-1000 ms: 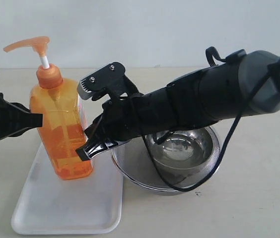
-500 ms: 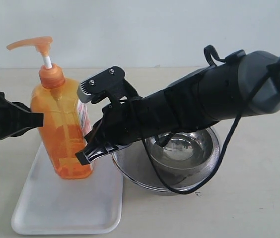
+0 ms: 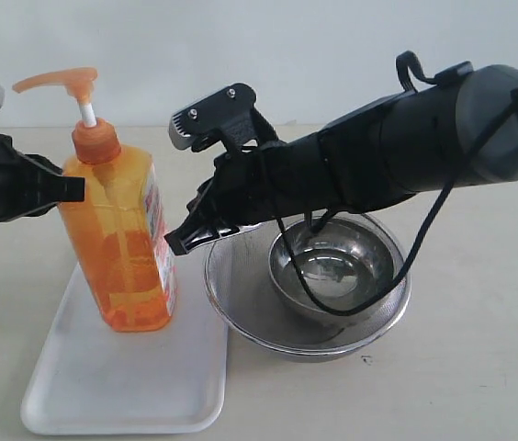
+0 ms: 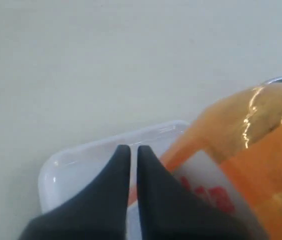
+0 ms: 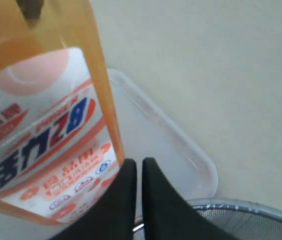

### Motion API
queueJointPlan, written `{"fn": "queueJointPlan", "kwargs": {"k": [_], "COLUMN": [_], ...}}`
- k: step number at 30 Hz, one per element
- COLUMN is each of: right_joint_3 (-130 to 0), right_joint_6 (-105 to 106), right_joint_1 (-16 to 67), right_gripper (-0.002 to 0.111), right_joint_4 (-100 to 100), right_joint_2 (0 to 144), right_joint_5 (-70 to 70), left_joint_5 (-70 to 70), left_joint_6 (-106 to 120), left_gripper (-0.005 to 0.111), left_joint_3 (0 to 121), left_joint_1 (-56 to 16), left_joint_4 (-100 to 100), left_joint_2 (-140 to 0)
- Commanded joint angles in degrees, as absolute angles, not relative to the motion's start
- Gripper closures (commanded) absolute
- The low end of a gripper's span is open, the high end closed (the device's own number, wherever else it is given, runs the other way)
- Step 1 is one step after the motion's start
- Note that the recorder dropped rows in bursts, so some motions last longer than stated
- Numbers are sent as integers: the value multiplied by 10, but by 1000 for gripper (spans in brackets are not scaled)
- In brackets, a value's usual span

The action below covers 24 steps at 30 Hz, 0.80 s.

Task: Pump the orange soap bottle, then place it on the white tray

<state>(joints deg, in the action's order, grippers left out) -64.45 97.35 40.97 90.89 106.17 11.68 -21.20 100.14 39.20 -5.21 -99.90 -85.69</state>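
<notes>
Orange soap bottle upright on the white tray, lower left of the frame, a claw at either side.
Its long axis is vertical, pump head uppermost. The right claw, pressed together, sits just beside the labelled face; the left claw, also pressed together, reaches the shoulder, contact unclear. A press would have to come from above, and the left claw looks nearer. Translucent rectangular plastic, glossy label, smooth low-rimmed tray; a steel mesh strainer stands right of it on the matte desk.
</notes>
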Motion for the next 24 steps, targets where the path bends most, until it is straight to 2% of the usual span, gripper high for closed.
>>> {"fn": "queueJointPlan", "kwargs": {"k": [1, 7, 24], "right_joint_3": [-647, -647, -647], "right_joint_6": [980, 994, 911], "right_joint_1": [405, 405, 407], "right_gripper": [108, 108, 108], "right_joint_4": [909, 909, 875], "right_joint_2": [1058, 1058, 1058], "right_joint_5": [122, 125, 247], "left_joint_5": [-236, -243, -255], "left_joint_6": [1025, 1028, 1026], "left_gripper": [102, 102, 102], "left_joint_3": [401, 399, 396], "left_joint_1": [-51, -51, -51], "left_joint_4": [-999, -999, -999], "left_joint_2": [-886, -903, -903]}}
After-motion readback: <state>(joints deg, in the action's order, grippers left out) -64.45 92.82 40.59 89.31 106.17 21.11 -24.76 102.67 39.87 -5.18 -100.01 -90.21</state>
